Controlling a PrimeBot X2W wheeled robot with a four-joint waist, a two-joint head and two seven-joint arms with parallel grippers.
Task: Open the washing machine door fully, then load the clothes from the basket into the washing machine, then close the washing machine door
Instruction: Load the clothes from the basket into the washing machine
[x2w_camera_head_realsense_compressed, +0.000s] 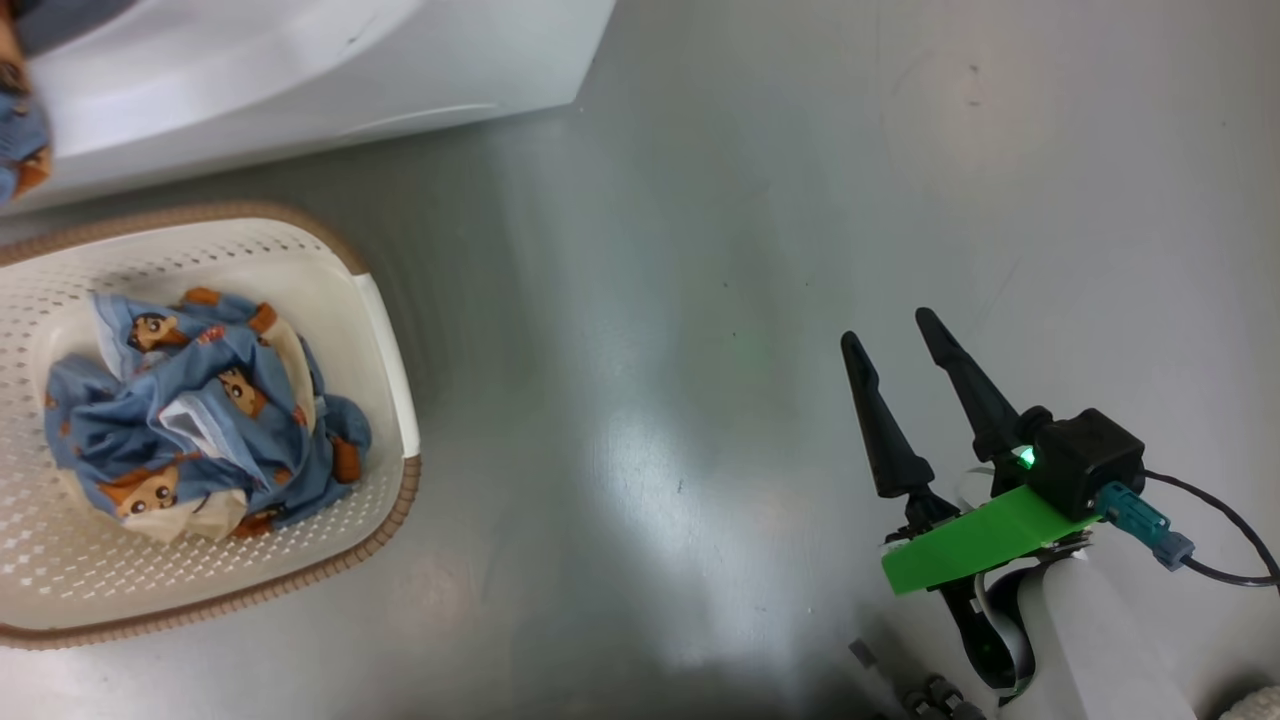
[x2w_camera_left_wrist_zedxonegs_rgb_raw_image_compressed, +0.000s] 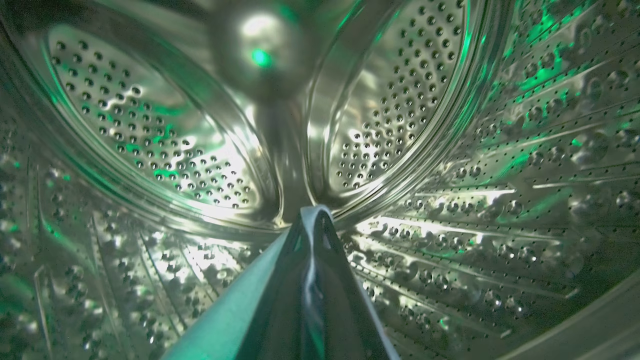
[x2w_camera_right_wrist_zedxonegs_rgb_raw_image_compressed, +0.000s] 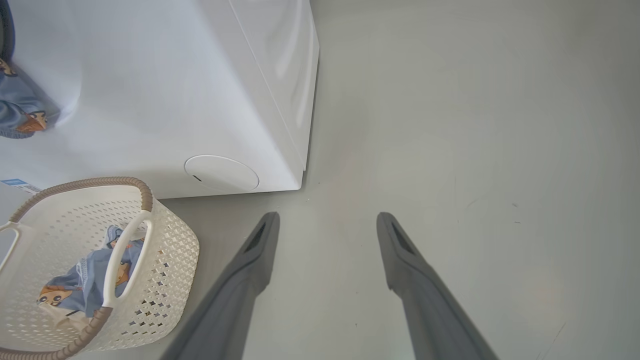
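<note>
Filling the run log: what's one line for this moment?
left gripper: shut on garment, inside drum | right gripper: open above floor | basket: holds clothes

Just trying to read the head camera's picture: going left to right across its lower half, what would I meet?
The clothes → the right rim of the basket holding them → bare grey floor → the right pincer, open → a black cable.

Head, right wrist views down onto basket; left wrist close inside drum
</note>
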